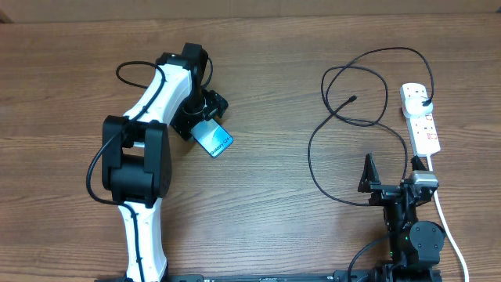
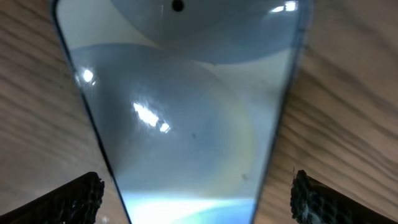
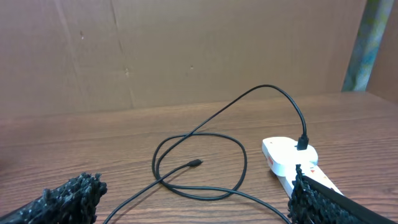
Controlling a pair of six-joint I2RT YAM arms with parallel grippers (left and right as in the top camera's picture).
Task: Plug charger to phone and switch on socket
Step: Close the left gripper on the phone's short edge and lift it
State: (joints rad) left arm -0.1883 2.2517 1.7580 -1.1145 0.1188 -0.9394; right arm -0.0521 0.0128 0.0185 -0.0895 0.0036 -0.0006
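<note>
Overhead, the wood-grain table (image 1: 266,70) lies open between the arms, so you have room mid-surface. Your left gripper (image 1: 208,116) sits over the phone (image 1: 214,139), which lies skewed, well apart from the charger (image 1: 344,117) loops and the socket (image 1: 420,117) near the right edge. The screen print is small but readable. Left wrist: jaws spread, fingertips (image 2: 81,198) clear of both phone edges. Right wrist: your right gripper (image 3: 186,202) is parted and holds nothing. The charger's plug (image 3: 303,144) is seated in the socket's far outlet, with the connector tip (image 3: 196,163) loose on the wood. A brown board wall (image 3: 186,50) stands behind.
</note>
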